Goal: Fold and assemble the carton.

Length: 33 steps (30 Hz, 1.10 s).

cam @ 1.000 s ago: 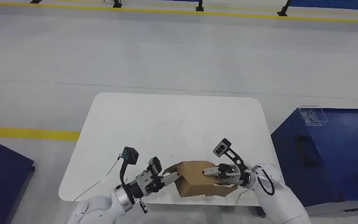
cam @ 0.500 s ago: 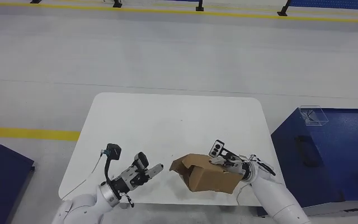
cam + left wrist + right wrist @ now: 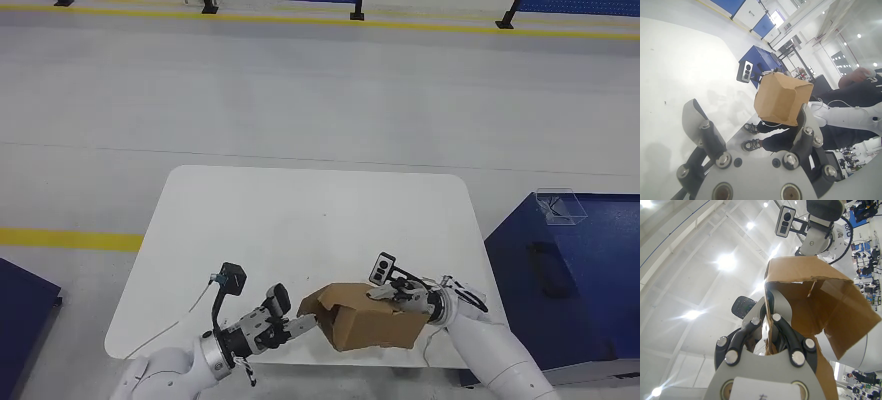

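The brown carton (image 3: 365, 315) sits tilted at the near edge of the white tabletop (image 3: 300, 220), toward its right side; whether it rests on the surface or is held just above it I cannot tell. One end is open with loose flaps, and the right hand (image 3: 767, 300) pinches a side wall there, one finger inside and one outside. The other end, with its flaps not folded shut, faces the left hand (image 3: 748, 113). That hand's fingers are spread wide, one fingertip (image 3: 803, 111) at the carton's lower corner, touching or just beside it.
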Each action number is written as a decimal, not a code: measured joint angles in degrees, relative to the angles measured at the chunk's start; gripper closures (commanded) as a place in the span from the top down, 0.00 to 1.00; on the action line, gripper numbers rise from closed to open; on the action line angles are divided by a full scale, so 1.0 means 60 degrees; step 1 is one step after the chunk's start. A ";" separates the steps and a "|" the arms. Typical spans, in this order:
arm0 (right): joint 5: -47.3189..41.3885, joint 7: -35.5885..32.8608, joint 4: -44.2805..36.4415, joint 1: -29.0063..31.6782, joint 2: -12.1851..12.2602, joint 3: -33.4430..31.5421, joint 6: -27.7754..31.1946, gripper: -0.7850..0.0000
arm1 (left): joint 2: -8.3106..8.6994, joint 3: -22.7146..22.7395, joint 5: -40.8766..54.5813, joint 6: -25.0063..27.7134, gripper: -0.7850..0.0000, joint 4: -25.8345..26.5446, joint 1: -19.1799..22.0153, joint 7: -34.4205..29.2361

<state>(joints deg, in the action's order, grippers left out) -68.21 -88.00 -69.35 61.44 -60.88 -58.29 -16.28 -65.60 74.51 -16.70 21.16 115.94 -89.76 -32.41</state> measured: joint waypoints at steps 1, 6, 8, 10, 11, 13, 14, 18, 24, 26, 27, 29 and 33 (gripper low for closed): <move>-0.0042 0.0000 -0.0008 0.0005 0.0004 0.0005 0.0000 0.00 | 0.0001 0.0043 0.0110 0.0049 1.00 0.0007 0.0001 0.0084; -0.0243 0.0000 0.0021 0.0000 0.0034 0.0014 0.0000 0.00 | 0.0045 0.0424 0.0374 0.0043 1.00 -0.0010 -0.0085 0.0266; -0.0281 0.0000 0.0040 -0.0019 0.0045 0.0023 0.0000 0.00 | 0.0071 0.0428 0.0262 0.0035 1.00 -0.0036 -0.0111 0.0031; -0.0283 0.0000 0.0041 -0.0028 0.0053 0.0032 0.0000 0.00 | 0.0085 0.0341 0.0088 0.0048 1.00 -0.0035 -0.0122 -0.0130; -0.0281 0.0000 0.0037 -0.0032 0.0058 0.0042 0.0000 0.00 | 0.0086 0.0235 -0.0007 0.0079 1.00 -0.0036 -0.0134 -0.0171; -0.0275 0.0000 0.0030 -0.0035 0.0065 0.0061 0.0000 0.00 | 0.0079 0.0045 -0.0194 0.0080 1.00 -0.0060 -0.0115 -0.0157; -0.0266 0.0000 0.0022 -0.0038 0.0069 0.0076 0.0000 0.00 | 0.0068 -0.0098 -0.0370 0.0045 1.00 -0.0092 -0.0073 -0.0105; -0.0191 0.0000 -0.0035 -0.0045 0.0081 0.0124 0.0000 0.00 | 0.0013 -0.0501 -0.0752 -0.0218 1.00 -0.0292 0.0196 0.0245; -0.0221 0.0000 -0.0150 -0.0020 0.0118 0.0147 0.0000 0.00 | -0.0037 -0.0960 -0.0952 -0.0460 1.00 -0.0509 0.0538 0.0304; -0.0189 0.0000 -0.0166 -0.0022 0.0134 0.0171 0.0000 0.00 | -0.0047 -0.1078 -0.1022 -0.0470 1.00 -0.0556 0.0601 0.0323; -0.0179 0.0000 -0.0160 -0.0027 0.0140 0.0179 0.0000 0.00 | -0.0050 -0.1112 -0.1054 -0.0473 1.00 -0.0581 0.0625 0.0349; -0.0199 0.0000 -0.0109 -0.0061 0.0155 0.0178 0.0000 0.00 | -0.0055 -0.1134 -0.1073 -0.0462 1.00 -0.0619 0.0671 0.0460; -0.0512 0.0000 0.0002 -0.0132 0.0176 0.0166 0.0000 0.00 | -0.0035 -0.0848 -0.0702 -0.0163 1.00 -0.0508 0.0584 0.0850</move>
<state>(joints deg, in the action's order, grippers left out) -71.29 -88.00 -69.34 60.65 -59.82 -57.30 -16.28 -65.81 69.42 -20.91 20.18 112.90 -86.26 -27.31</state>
